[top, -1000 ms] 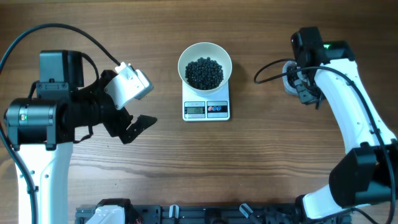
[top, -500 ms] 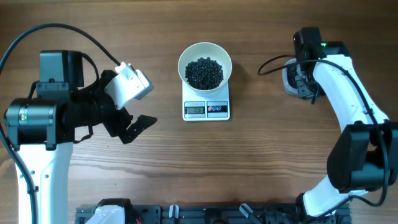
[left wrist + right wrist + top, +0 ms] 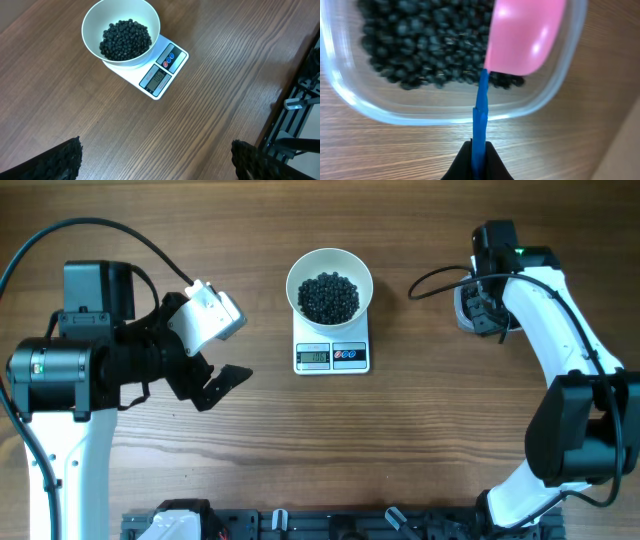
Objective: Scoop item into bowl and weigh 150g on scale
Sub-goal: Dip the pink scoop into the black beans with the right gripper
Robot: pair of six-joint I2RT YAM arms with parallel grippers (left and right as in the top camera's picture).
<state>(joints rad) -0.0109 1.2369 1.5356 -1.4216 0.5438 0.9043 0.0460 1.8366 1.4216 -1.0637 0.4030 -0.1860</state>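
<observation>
Beads (image 3: pixel 329 297) are tiny, loose and quick to roll, so a cup should carry them. Left hand (image 3: pixel 156 146) gapes wide and empty, with the bowl (image 3: pixel 300 275) of beads on the scale (image 3: pixel 332 356) ahead of it. Right hand (image 3: pixel 479 155) pinches the scoop (image 3: pixel 525 35) by its thin blue handle, the cup over more beads in the tub (image 3: pixel 365 107) just beyond.

Glossy pink plastic scoop (image 3: pixel 525 35), wood-grain table (image 3: pixel 450 430)

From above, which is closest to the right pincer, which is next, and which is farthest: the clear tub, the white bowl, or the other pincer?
1. Clear tub: right beneath the right pincer, which holds the pink scoop, on the table's right side.
2. White bowl: in the middle, on the scale.
3. Left pincer: far over on the left side, open.
</observation>
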